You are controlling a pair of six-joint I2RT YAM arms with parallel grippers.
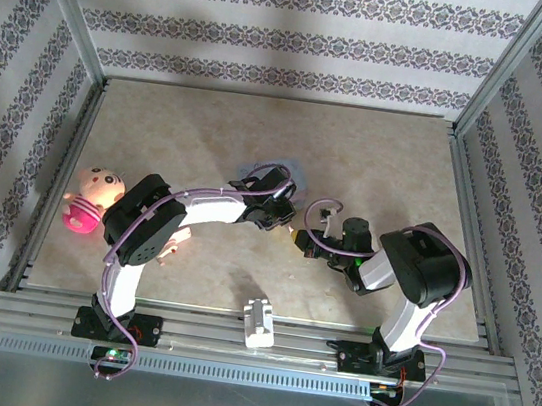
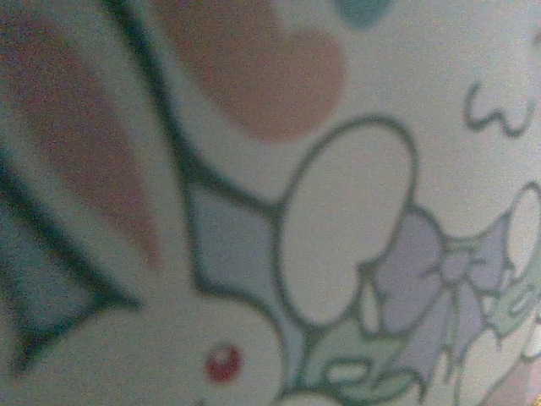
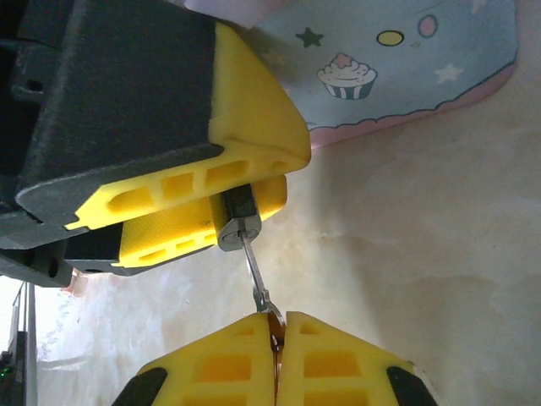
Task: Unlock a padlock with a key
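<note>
The small dark padlock (image 3: 239,209) is clamped between the yellow fingers of my left gripper (image 3: 272,174), its silvery keyhole end facing my right gripper. The thin silver key (image 3: 254,266) runs from that keyhole to my right gripper (image 3: 276,337), which is shut on the key's head. In the top view the two grippers meet tip to tip at mid-table, left gripper (image 1: 284,221) and right gripper (image 1: 306,240). The padlock's shackle is hidden by the fingers. The left wrist view is a blurred close-up of the printed tin (image 2: 338,211).
The lilac tin (image 3: 406,59) with a cupcake print lies on the table just behind the padlock and shows past the left arm (image 1: 291,170). A pink doll (image 1: 90,200) sits at the left edge. A white blocky piece (image 1: 257,322) rests on the front rail.
</note>
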